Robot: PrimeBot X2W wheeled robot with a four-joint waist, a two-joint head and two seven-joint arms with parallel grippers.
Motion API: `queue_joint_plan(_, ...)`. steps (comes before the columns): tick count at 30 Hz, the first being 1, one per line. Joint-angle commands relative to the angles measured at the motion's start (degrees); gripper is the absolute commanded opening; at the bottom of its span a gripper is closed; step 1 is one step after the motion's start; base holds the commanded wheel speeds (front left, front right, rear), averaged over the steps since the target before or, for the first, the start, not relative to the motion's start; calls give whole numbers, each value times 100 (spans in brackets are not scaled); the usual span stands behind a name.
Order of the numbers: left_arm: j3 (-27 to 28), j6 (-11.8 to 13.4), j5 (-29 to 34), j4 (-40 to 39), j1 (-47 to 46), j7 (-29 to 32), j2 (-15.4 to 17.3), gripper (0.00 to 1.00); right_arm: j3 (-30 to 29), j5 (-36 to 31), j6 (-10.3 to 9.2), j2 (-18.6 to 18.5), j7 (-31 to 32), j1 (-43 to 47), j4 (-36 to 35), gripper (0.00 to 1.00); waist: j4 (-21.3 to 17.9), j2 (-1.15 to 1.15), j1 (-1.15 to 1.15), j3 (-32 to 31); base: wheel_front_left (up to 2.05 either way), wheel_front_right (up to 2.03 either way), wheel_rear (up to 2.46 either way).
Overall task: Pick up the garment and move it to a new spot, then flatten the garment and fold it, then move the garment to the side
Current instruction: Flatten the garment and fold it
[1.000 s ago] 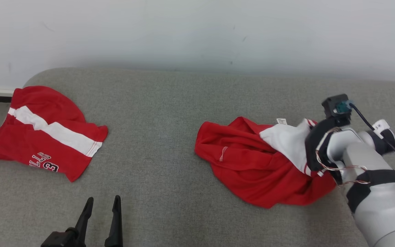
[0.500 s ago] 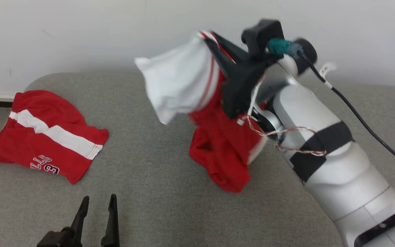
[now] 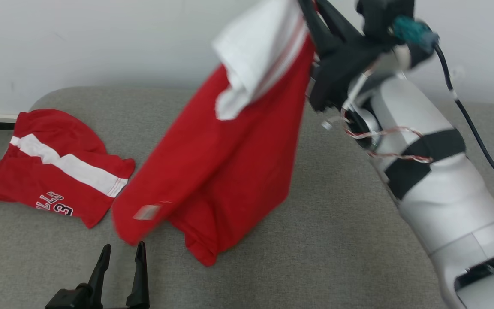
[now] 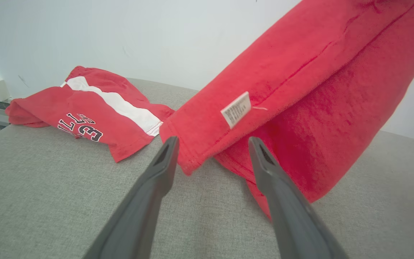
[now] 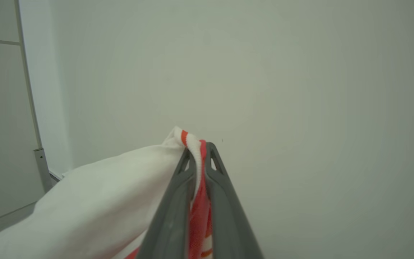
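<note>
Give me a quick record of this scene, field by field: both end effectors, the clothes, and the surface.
surface: grey cushion against a pale wall
right end effector: shut on the garment, raised high
garment: red with a white part, hanging; lower edge near the cushion, contact unclear
left end effector: open, empty, low, pointing towards the hanging cloth
second garment: red, white stripe, lettering, crumpled at the cushion's left end
stage: picked up, not yet laid down

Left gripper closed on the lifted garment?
No: the left gripper stands open, while the right gripper pinches the lifted garment.
</note>
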Motion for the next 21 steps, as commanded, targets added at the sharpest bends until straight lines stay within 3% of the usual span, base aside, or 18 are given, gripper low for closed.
queue_joint_plan(1, 15, 6, -31, -18, 3, -14, -17, 100, -246, -171, -13, -268, -5, 407, 314, 0, -108, 0, 0, 58, 0, 0, 0)
queue_joint_plan(12, 36, -28, 23, 13, -67, -13, -24, 100, -1736, -469, -13, -1035, -191, 2017, 1109, 0, -359, 0, 0, 82, 0, 0, 0)
queue_joint_plan(17, 58, -27, 28, 25, 38, -11, -4, 100, -2112, 48, -13, -997, 61, 2726, 754, 0, -469, 0, 0, 7, 0, 0, 0)
queue_joint_plan(21, 45, -28, 30, 22, 93, -11, -3, 100, -1998, 525, -13, -1097, 706, 3376, 6, 0, -532, 0, 0, -46, 0, 0, 0)
